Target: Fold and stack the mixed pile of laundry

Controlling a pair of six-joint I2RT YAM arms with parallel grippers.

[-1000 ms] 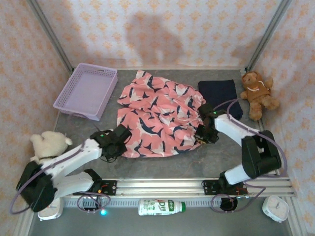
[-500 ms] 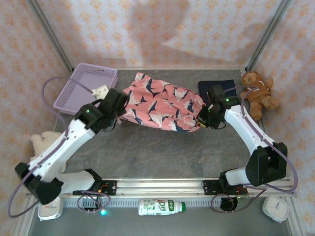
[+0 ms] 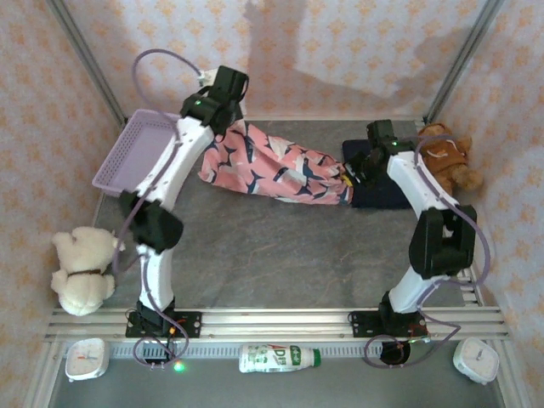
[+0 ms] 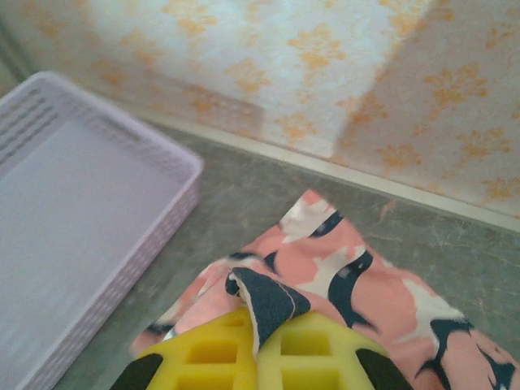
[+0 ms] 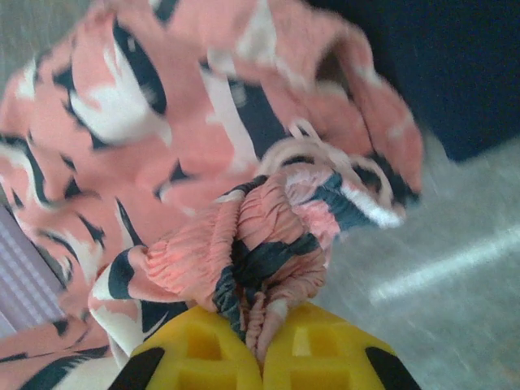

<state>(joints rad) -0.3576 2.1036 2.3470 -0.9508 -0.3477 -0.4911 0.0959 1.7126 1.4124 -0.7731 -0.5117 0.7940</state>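
The salmon-pink shark-print garment is held up as a long folded strip across the back of the table. My left gripper is at its left end, shut on a navy-printed corner between the yellow fingers. My right gripper is at the strip's right end, shut on the gathered elastic waistband. The dark navy garment lies folded at the back right, partly under my right arm, and touches the pink one.
A lavender lattice basket stands at the back left, close to my left gripper. A brown teddy sits at the back right and a cream teddy at the near left. A bottle lies beyond the front rail.
Both grippers have lifted the pink garment by its two ends towards the back wall. The spread-out garment has folded over into a narrow strip, and both arms are now stretched far out.
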